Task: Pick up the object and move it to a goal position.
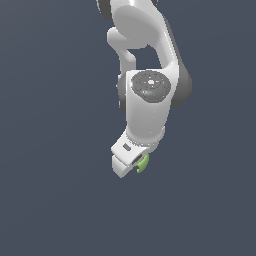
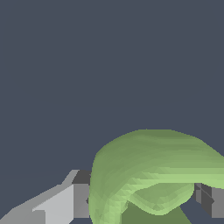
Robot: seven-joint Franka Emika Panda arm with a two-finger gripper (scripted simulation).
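Object (image 2: 148,166) between tool (image 2: 144,199) fingers (image 2: 81,201)

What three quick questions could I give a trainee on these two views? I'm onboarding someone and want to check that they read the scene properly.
1. True or false: the light-green curved piece lies far from the claw in the exterior view.
2. Multiple choice: in the wrist view, the green piece sits (A) between the two claw fingers, (B) well beyond them, (C) out of sight.
3. Fill in: in the exterior view the green piece peeks out on the exterior view's ____ side of the claw.

Key
1. False: it shows right at the claw's tip.
2. A: a finger shows on either side of it.
3. Right.
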